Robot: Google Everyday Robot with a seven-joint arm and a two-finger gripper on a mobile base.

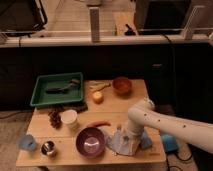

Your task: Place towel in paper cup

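— While the gripper [126,135] sits low over the towel [116,146], where do we find that cloth?
— We see it bunched on the table [136,102], at the front, just beside the purple bowl [90,142].
— And the paper cup [69,117]?
— Upright, well apart from the towel, past the bowl. Whether the gripper is apart or clamped, we cannot tell.

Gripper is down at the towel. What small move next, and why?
Probably secure the towel and lift it slightly: the gripper sits on it beside the purple bowl, and the paper cup stands apart beyond that bowl.
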